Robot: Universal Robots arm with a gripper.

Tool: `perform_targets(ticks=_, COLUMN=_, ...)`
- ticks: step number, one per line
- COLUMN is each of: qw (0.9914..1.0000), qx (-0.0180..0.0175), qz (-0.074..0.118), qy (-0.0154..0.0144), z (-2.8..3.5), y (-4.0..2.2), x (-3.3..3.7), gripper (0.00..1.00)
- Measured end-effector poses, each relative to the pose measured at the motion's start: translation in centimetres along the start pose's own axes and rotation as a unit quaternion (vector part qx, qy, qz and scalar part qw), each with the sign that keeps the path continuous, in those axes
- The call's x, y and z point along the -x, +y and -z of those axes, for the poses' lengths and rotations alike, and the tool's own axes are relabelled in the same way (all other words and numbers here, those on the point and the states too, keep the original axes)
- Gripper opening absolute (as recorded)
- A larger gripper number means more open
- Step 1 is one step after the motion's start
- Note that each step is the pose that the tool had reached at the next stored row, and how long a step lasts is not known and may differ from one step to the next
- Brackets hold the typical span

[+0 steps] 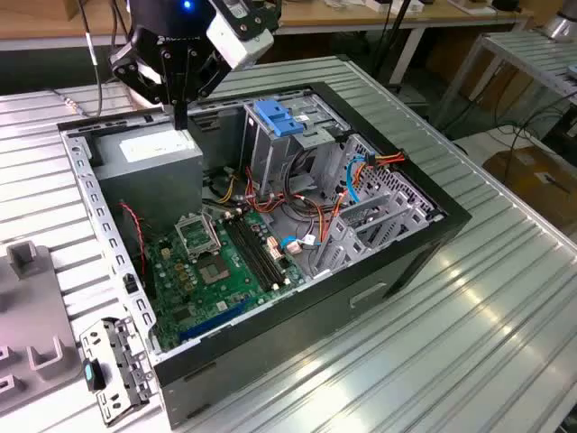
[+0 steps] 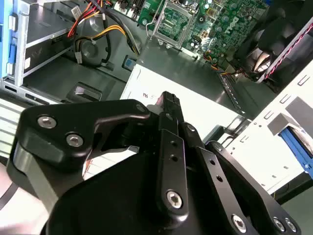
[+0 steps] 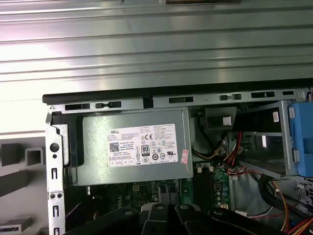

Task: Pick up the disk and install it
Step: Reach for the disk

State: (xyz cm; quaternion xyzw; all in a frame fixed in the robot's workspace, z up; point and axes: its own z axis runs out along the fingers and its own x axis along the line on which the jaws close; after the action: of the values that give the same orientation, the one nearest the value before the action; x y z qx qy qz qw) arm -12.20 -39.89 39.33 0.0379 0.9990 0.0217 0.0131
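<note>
— What is seen at the exterior view's left?
— A grey fixture [image 1: 36, 361] is laid on the ribbed table [image 1: 469, 343]. Just beside it, a perforated bracket [image 1: 113, 370] is set against the case [image 1: 270, 338], which is laid on its side with its inside exposed.

— Where is the gripper placed?
— The gripper [image 1: 180, 122] is hung over the supply [image 1: 149, 171], which is housed in the case's corner at the exterior view's left. In the second wrist view the tips are seen above the supply's white sticker. Whether the supply is touched cannot be told.

— How are the fingers [image 2: 171, 142] set?
— They are drawn narrow, tip against tip, and nothing is clamped between them.

— What is found further right?
— The motherboard [image 1: 216, 271] is seated on the case floor, near the supply. Past it the cage [image 1: 270, 158] is stood upright and is topped by a blue latch [image 1: 275, 119]. Red, orange and blue cables [image 1: 374, 161] are bundled beyond the cage, towards the exterior view's right.

— And where is the disk?
— That cannot be told with certainty. It is not carried by the gripper. A blue-edged part [image 2: 295, 142] is caught in the second wrist view, outside the case wall, but it cannot be identified as the disk.
</note>
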Motion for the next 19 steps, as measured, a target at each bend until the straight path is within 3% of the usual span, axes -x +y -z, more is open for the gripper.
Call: perform_targets(ticks=19, qw=1.0, qx=0.0, qz=0.0, qy=0.0, z=0.01, y=-0.02, x=-0.32, gripper=0.11)
